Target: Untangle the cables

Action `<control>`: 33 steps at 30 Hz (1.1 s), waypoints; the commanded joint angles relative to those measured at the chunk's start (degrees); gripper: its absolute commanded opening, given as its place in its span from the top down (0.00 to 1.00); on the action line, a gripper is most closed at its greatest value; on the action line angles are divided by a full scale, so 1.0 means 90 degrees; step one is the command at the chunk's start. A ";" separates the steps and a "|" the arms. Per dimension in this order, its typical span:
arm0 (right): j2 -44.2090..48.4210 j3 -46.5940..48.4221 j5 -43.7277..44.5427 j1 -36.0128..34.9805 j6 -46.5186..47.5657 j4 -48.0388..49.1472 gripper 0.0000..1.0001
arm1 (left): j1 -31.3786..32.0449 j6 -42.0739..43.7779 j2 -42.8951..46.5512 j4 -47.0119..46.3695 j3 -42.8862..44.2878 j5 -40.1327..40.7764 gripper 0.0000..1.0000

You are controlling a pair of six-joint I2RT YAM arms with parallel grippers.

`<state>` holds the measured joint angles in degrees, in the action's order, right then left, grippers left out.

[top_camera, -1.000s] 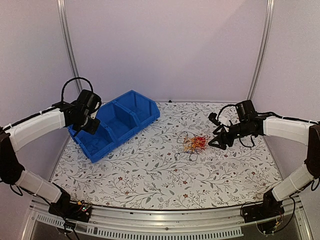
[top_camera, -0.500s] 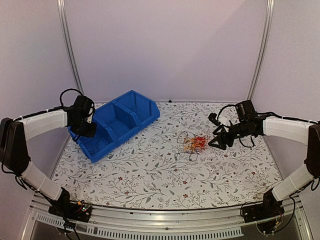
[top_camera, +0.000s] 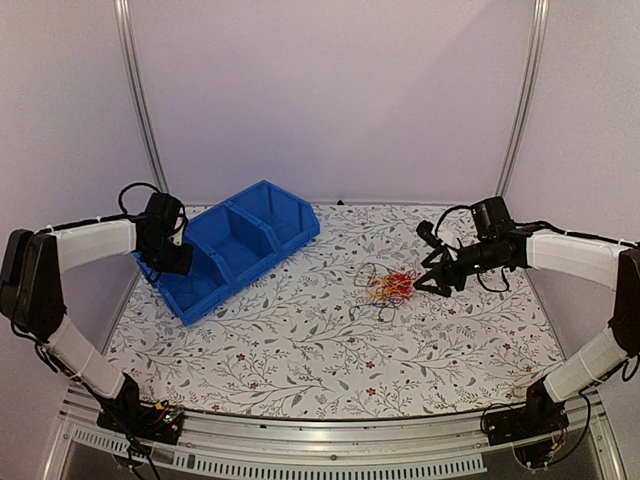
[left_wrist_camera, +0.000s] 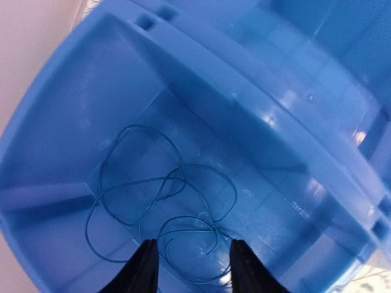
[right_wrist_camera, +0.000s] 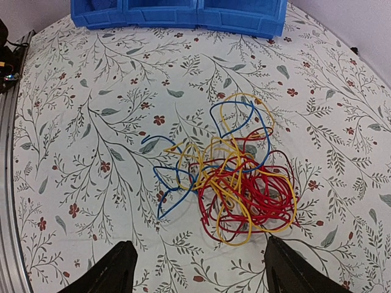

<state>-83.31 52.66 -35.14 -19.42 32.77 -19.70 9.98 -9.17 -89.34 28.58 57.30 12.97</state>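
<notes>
Our left gripper (left_wrist_camera: 193, 253) hangs narrowly parted over the blue cable (left_wrist_camera: 174, 179) in the bin (left_wrist_camera: 263, 116). Our right gripper (right_wrist_camera: 198, 250) gapes wide beside the mid-frame tangle (right_wrist_camera: 244, 183)

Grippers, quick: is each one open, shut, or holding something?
Left gripper: open, empty, over the blue cable in the bin.
Right gripper: open, empty, near the tangle.

The bin (left_wrist_camera: 244, 104) is glossy blue plastic; the cables (right_wrist_camera: 256, 190) have smooth sheaths; the floral table cover (right_wrist_camera: 79, 91) is matt, perhaps cloth.
</notes>
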 commanded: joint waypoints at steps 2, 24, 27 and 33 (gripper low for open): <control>-0.0017 0.0325 -0.0057 0.0007 -0.0097 -0.0221 0.24 | 0.0015 0.0110 0.1249 -0.0432 -0.0161 -0.0282 0.51; 0.0030 0.1269 0.1529 0.0346 0.0263 -0.1475 0.26 | 0.1508 0.0636 0.2716 -0.2478 -0.0342 0.0065 0.00; 0.0153 0.1162 0.1449 0.0366 0.0259 -0.1293 0.26 | 0.1511 0.0533 0.2631 -0.2959 -0.0610 0.0485 0.00; 0.0496 0.0741 0.1699 0.0364 -0.0051 -0.0587 0.15 | 0.2050 0.0158 0.2548 -0.4386 -0.0932 -0.1325 0.01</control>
<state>-81.71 61.12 -21.10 -16.21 34.65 -29.50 24.67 -5.45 -65.28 -0.91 50.28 7.42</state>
